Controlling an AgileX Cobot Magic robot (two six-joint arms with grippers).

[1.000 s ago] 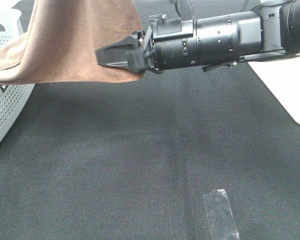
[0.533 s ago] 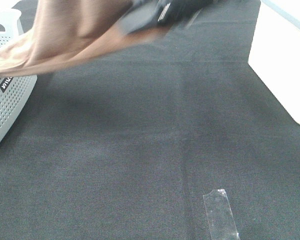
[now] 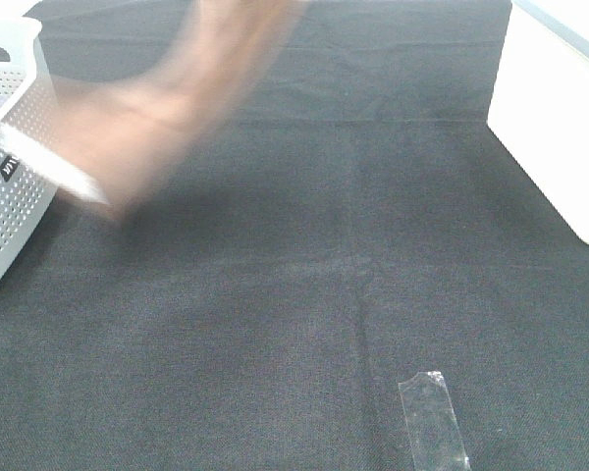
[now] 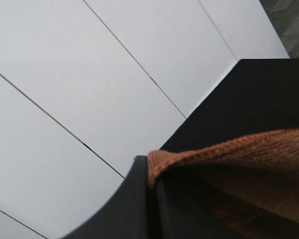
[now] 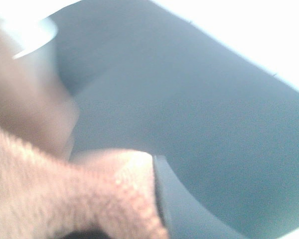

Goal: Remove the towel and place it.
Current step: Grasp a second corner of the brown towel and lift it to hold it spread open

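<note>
A strip of clear tape (image 3: 432, 422) lies low on the black mat (image 3: 304, 294), right of centre. Further back, the towel (image 3: 167, 108) hangs as a brown blur in the upper left, just beside the white basket (image 3: 10, 186) (touching or not, I can't tell). The left gripper (image 4: 150, 169) pinches its hem; the right gripper (image 5: 149, 199) clamps a bunched fold.

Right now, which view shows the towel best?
Left wrist: the towel is sharp, with weave and folded edge visible. Exterior high shows the towel only as a motion-blurred streak. Right wrist shows it close but soft and washed out.
</note>
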